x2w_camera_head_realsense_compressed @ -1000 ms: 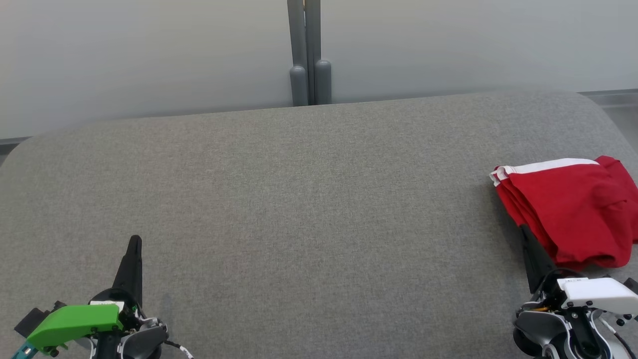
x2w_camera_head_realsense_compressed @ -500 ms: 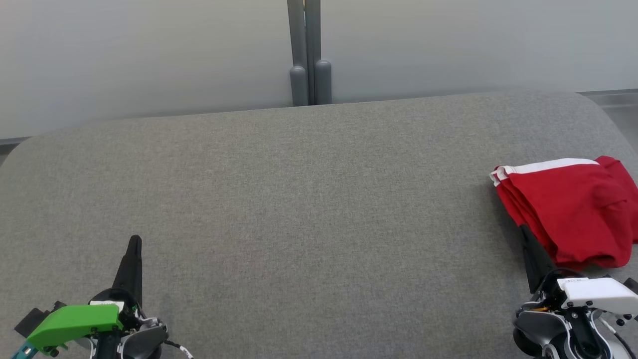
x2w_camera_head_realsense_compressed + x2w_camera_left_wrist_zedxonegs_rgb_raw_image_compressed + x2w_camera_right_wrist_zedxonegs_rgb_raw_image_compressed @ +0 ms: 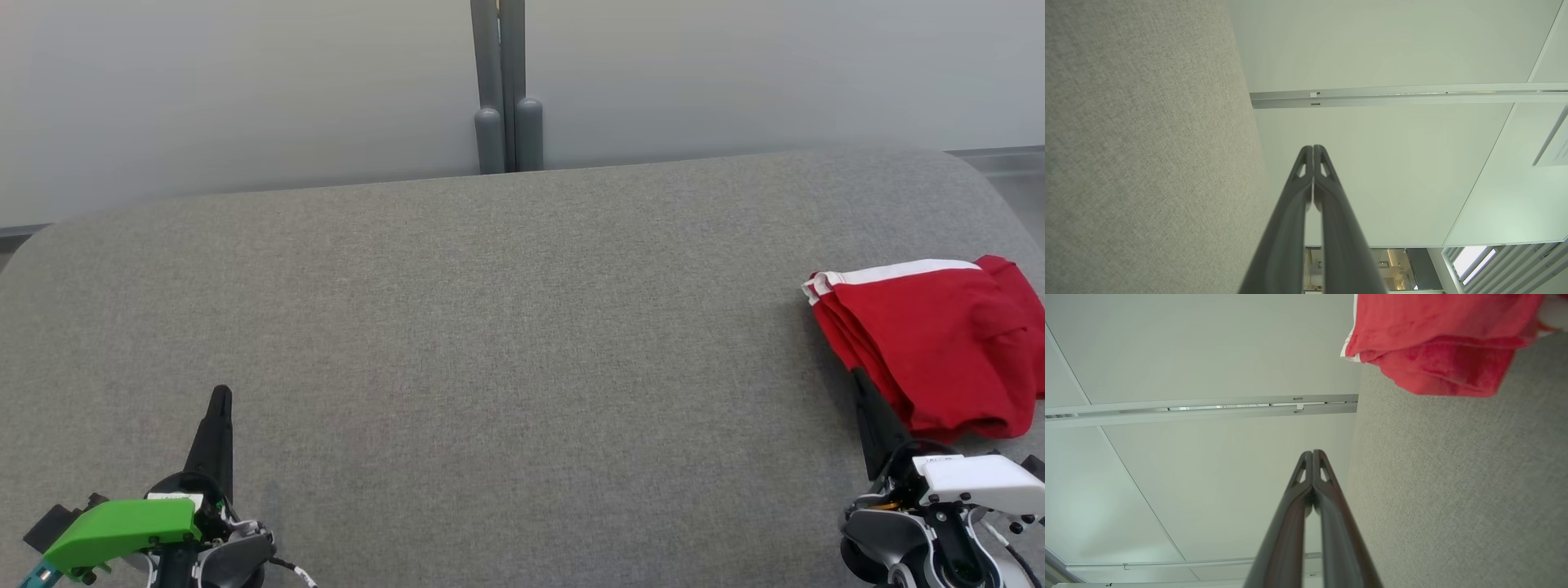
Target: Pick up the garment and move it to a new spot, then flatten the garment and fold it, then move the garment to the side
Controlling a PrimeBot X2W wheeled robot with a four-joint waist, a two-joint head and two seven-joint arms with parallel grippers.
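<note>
The garment [image 3: 931, 343] is red with a white band and lies folded in a small stack at the far right of the grey fabric surface [image 3: 506, 327]; the right wrist view has the garment [image 3: 1437, 339] at its top right. My right gripper [image 3: 859, 377] is shut and empty, its tip just beside the stack's near left edge; its closed tips [image 3: 1313, 452] point past the cloth at the wall. My left gripper [image 3: 220, 395] rests shut and empty at the lower left, far from the garment, its tips [image 3: 1313, 148] pressed together.
A grey post [image 3: 506, 90] stands behind the surface against a pale wall [image 3: 245, 90]. The fabric surface has rounded far corners, and its right edge runs close to the garment.
</note>
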